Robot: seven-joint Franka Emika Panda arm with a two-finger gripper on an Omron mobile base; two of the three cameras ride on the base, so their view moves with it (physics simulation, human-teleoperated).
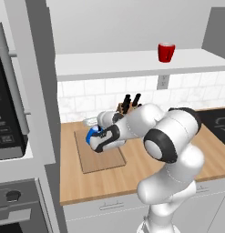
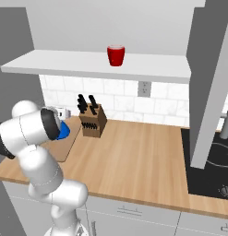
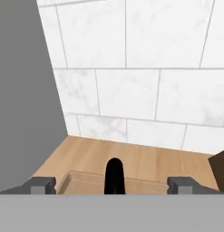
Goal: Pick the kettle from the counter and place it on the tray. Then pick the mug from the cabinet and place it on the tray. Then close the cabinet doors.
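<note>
Kettle point(image 1: 92, 134) on tray point(image 1: 104, 164), my fingers point(image 3: 41, 185) wide around handle; mug point(image 1: 166, 52) on shelf, cabinet open.

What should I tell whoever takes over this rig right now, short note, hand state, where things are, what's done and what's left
Hand: open, fingers spread either side of the kettle's black handle, nothing gripped.
Kettle: blue, sitting on the tray at the left end of the counter, hand right over it.
Mug: red, upright on the cabinet shelf, untouched.
Knife block: on the counter just right of the tray.
Done: kettle looks placed on the tray and released.
Left: back the hand off the kettle, fetch the mug from the shelf, set it on the tray, then close the cabinet doors.
</note>
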